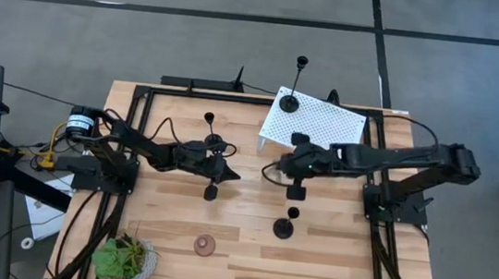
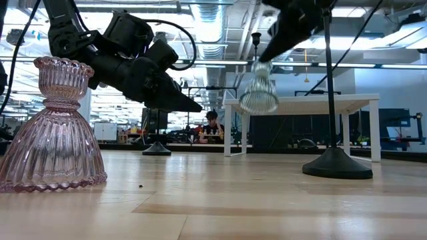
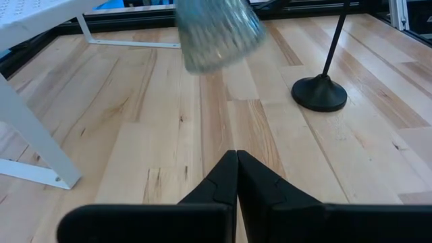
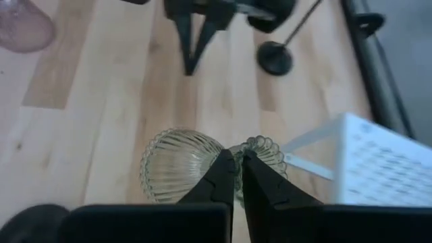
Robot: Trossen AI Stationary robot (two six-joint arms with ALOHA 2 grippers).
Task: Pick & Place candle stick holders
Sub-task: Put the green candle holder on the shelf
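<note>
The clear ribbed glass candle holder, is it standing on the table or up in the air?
In the air: the clear ribbed glass candle holder hangs tilted above the wooden table, the right pincer shut on it.

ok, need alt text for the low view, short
The right pincer holds a small clear ribbed glass candle holder in the air above the wooden table. A pink glass candle holder stands close at the left, the shut left pincer hangs mid-frame, and a tall black candle holder stands at the right.
</note>
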